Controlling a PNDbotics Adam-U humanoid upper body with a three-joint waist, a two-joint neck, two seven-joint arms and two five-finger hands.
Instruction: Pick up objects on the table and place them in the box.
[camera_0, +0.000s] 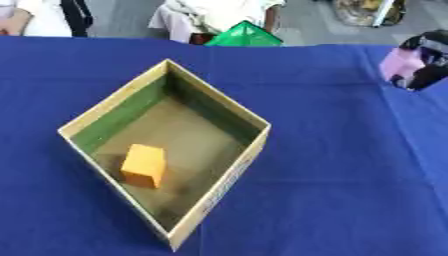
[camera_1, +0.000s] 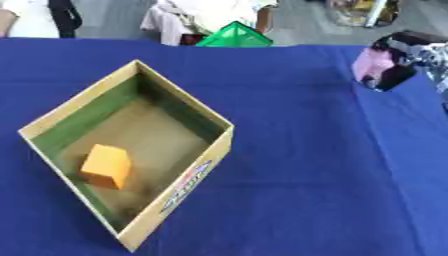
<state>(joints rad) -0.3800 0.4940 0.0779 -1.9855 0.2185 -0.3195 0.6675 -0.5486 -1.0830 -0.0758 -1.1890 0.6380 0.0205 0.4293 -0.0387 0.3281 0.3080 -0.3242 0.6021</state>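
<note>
An open cardboard box (camera_0: 217, 105) with green inner walls stands cornerwise on the blue table. An orange block (camera_0: 144, 164) lies on the box floor near its left corner. At the upper right my right hand (camera_0: 429, 50) comes in, black and blurred, with its fingers curled round a pink object (camera_0: 398, 66). Hand and pink object hang over the table's far right, well apart from the box. A green, pointed object (camera_1: 233, 36) sits at the table's far edge behind the box. My left hand shows in neither view.
The blue cloth (camera_0: 350, 165) covers the whole table, with open room right of the box. People sit beyond the far edge, none touching the table's things.
</note>
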